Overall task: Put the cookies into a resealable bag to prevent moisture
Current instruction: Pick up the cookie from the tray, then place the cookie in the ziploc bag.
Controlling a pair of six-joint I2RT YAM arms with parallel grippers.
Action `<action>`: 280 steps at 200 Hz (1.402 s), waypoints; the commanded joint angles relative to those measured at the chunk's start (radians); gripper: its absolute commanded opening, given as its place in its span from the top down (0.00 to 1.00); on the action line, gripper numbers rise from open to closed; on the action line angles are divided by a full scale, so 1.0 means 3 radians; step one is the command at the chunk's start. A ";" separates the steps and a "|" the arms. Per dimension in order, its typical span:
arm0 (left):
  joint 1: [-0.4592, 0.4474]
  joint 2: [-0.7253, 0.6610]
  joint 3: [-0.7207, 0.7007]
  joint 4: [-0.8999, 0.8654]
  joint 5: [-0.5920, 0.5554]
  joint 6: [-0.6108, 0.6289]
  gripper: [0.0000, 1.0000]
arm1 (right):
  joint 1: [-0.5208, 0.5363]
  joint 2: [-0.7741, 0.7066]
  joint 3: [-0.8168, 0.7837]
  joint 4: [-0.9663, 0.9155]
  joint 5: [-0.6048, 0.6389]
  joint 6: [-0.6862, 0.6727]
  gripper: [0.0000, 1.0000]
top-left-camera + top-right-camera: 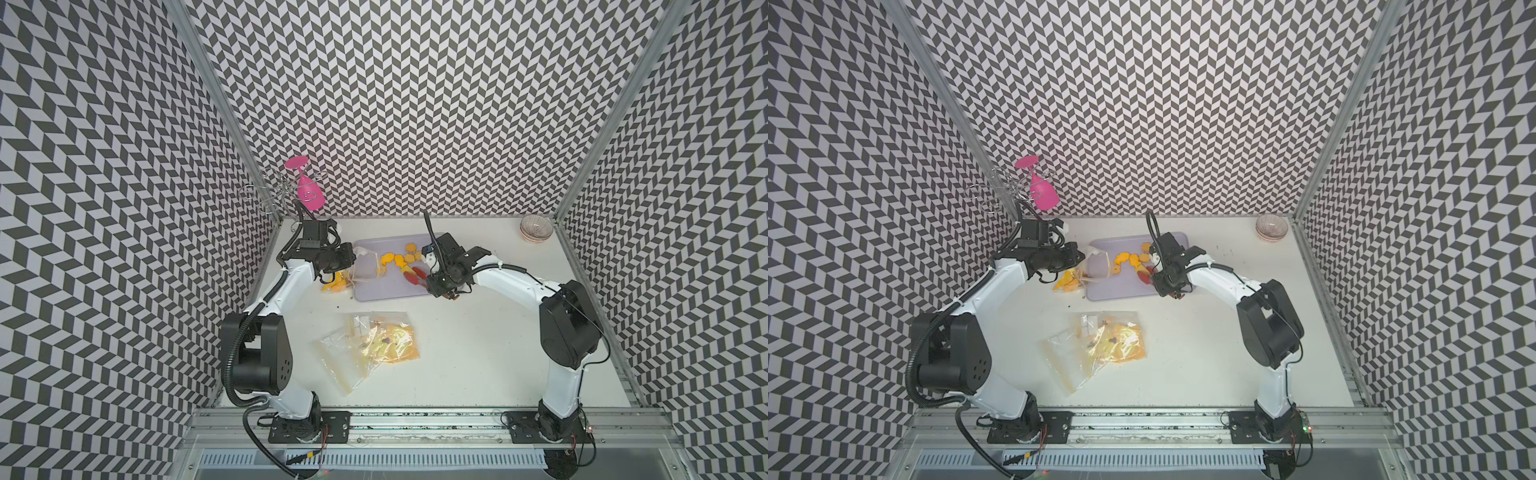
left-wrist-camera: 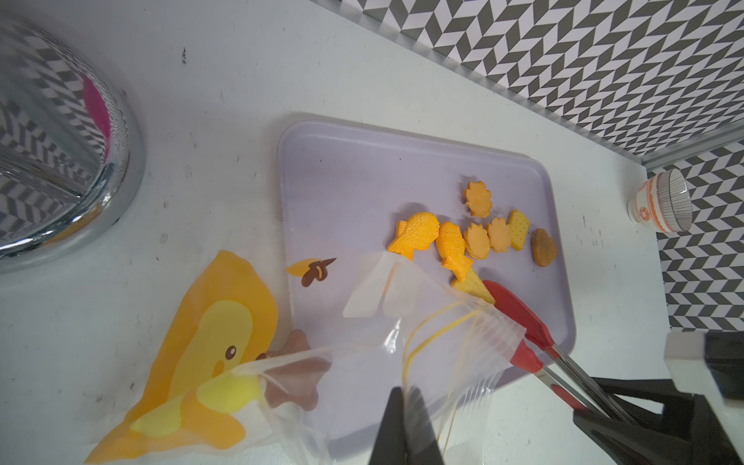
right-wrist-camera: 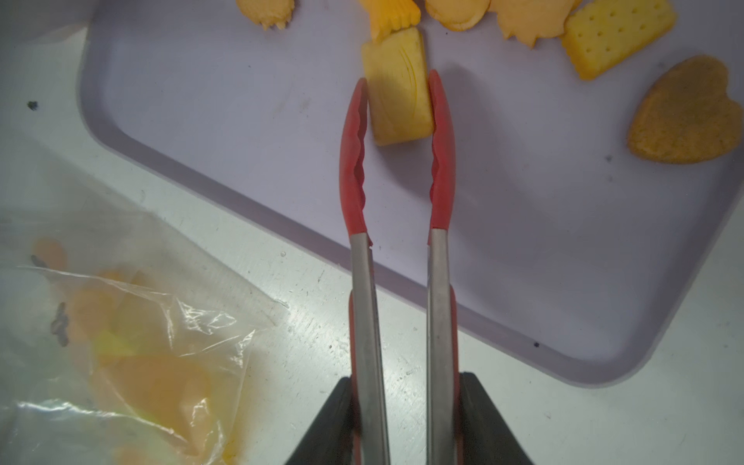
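Several yellow-orange cookies lie on a lilac tray, with a browner heart at the end of the row. My left gripper is shut on the rim of the clear resealable bag, which has a yellow duck print and lies over the tray's left edge. My right gripper holds red-tipped tongs. The tong tips flank a pale rectangular cookie and touch its sides.
A pile of spare printed bags lies at the front middle of the table. A wire rack with a pink glass stands in the back left corner, its chrome base near the tray. Stacked bowls sit back right.
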 commanded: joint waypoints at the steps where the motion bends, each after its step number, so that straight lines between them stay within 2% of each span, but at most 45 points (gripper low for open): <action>1: 0.0002 -0.0059 -0.0039 0.0086 0.0054 0.0077 1.00 | -0.0009 -0.0459 -0.0112 0.0214 0.0015 0.0122 0.62; 37: 0.0005 -0.0057 -0.0039 0.0095 0.0095 0.0079 1.00 | -0.0010 -0.0773 -0.0246 0.0246 -0.0010 0.0186 0.64; 95: -0.0006 -0.0038 -0.0043 0.0104 0.0148 0.0082 1.00 | 0.0140 -0.0957 -0.0012 0.0361 -0.0496 0.0211 0.64; 163: -0.0008 -0.0043 -0.0044 0.0106 0.0163 0.0092 1.00 | 0.0456 -0.0524 0.0293 0.0249 -0.0526 0.0135 0.64; 215: -0.0014 -0.0053 -0.0041 0.0109 0.0173 0.0097 1.00 | 0.0496 -0.0149 0.0575 0.0231 -0.0413 0.0230 0.66; 239: -0.0015 -0.0051 -0.0044 0.0109 0.0185 0.0098 1.00 | 0.0496 0.0007 0.0717 0.0196 -0.0498 0.0235 0.66; 249: -0.0015 -0.0053 -0.0041 0.0109 0.0186 0.0097 1.00 | 0.0496 0.0055 0.0762 0.0184 -0.0544 0.0237 0.64; 263: -0.0016 -0.0053 -0.0045 0.0109 0.0186 0.0098 1.00 | 0.0498 0.0075 0.0797 0.0166 -0.0589 0.0234 0.55; 280: -0.0014 -0.0053 -0.0046 0.0109 0.0182 0.0097 1.00 | 0.0498 0.0039 0.0792 0.0175 -0.0592 0.0246 0.49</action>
